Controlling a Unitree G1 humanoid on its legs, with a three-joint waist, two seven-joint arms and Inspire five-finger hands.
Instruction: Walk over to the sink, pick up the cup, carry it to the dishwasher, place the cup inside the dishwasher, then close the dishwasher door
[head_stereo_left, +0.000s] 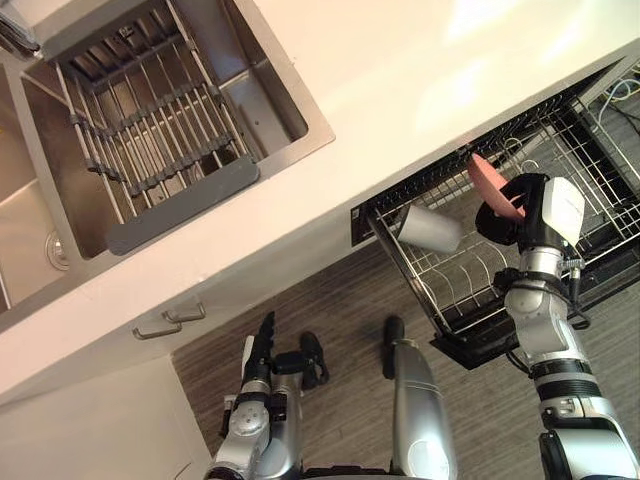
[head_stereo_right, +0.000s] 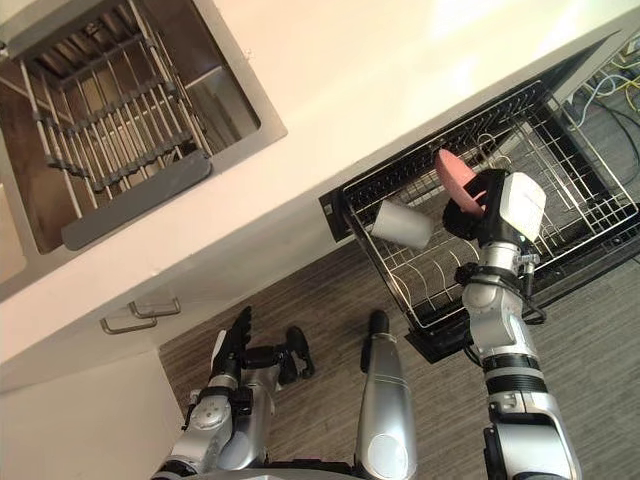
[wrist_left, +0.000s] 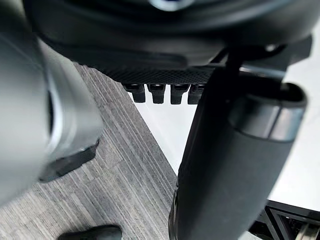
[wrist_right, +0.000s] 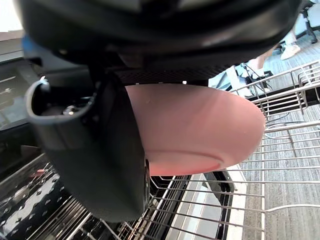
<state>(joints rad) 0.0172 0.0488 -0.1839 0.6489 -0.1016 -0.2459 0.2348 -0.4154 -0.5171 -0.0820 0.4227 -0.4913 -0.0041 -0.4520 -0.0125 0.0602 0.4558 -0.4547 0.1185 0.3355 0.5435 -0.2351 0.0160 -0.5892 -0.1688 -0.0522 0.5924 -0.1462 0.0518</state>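
Note:
My right hand (head_stereo_left: 508, 214) is shut on a pink dish (head_stereo_left: 488, 182), held on edge over the pulled-out dishwasher rack (head_stereo_left: 452, 286). In the right wrist view the pink dish (wrist_right: 200, 131) sits pinched between the thumb (wrist_right: 95, 150) and the fingers, just above the rack's wires (wrist_right: 210, 200). A white cup (head_stereo_left: 430, 228) lies on its side at the rack's left end, a little left of the dish and apart from my hand. My left hand (head_stereo_left: 262, 350) hangs low by the cabinet front, fingers straight and holding nothing.
The steel sink (head_stereo_left: 292, 112) with a wire drying rack (head_stereo_left: 150, 130) lies at the upper left, set in the pale counter (head_stereo_left: 420, 80). Two cabinet handles (head_stereo_left: 170, 320) stick out below it. Grey plank floor (head_stereo_left: 340, 290) runs between the cabinets and the dishwasher.

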